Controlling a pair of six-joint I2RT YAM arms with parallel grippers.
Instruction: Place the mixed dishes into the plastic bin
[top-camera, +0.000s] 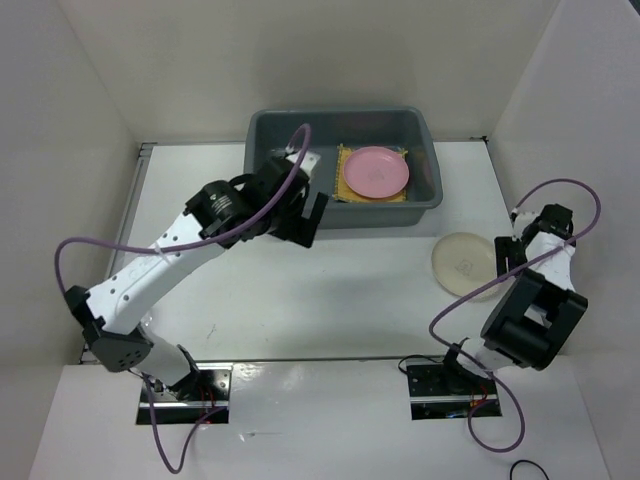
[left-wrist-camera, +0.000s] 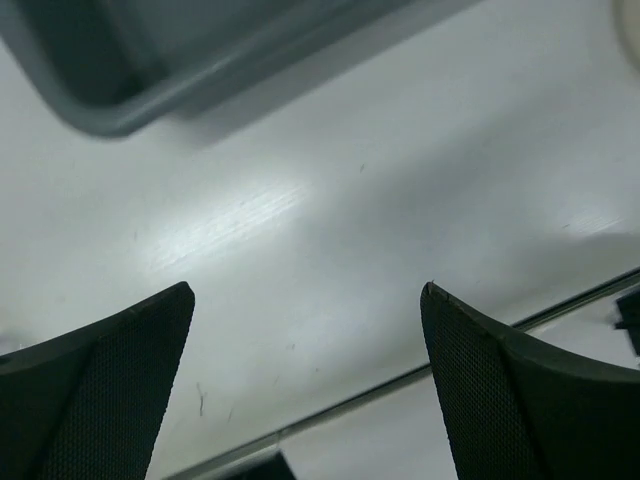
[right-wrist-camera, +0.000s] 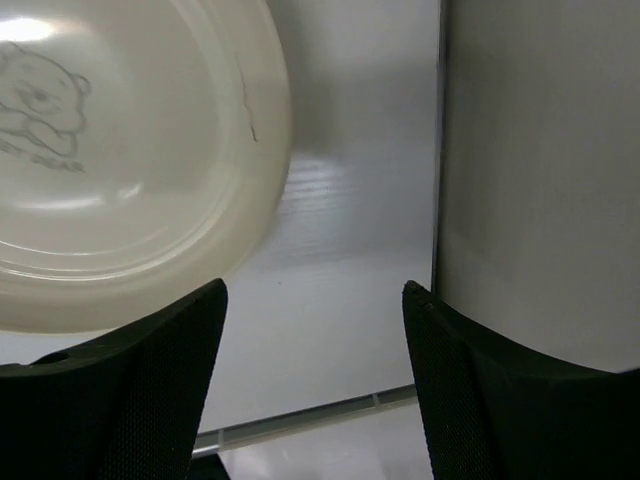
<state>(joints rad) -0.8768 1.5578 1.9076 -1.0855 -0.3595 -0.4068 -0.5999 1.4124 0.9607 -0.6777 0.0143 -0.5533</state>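
Note:
The grey plastic bin (top-camera: 430, 150) stands at the back of the table. Inside it, a pink plate (top-camera: 376, 172) rests on a yellow woven mat (top-camera: 346, 190). A cream plate (top-camera: 460, 263) with a bear drawing lies flat on the table in front of the bin's right end. My left gripper (top-camera: 312, 218) hangs open at the bin's front wall, empty. In the left wrist view, its fingers (left-wrist-camera: 307, 290) frame bare table, with the bin's corner (left-wrist-camera: 110, 95) beyond. My right gripper (top-camera: 503, 255) is open just right of the plate (right-wrist-camera: 120, 170); nothing sits between its fingers (right-wrist-camera: 315, 285).
White walls enclose the table on the left, back and right; the right wall (right-wrist-camera: 540, 180) is close beside my right gripper. A metal strip (left-wrist-camera: 400, 380) edges the table's near side. Purple cables (top-camera: 560, 190) loop off both arms.

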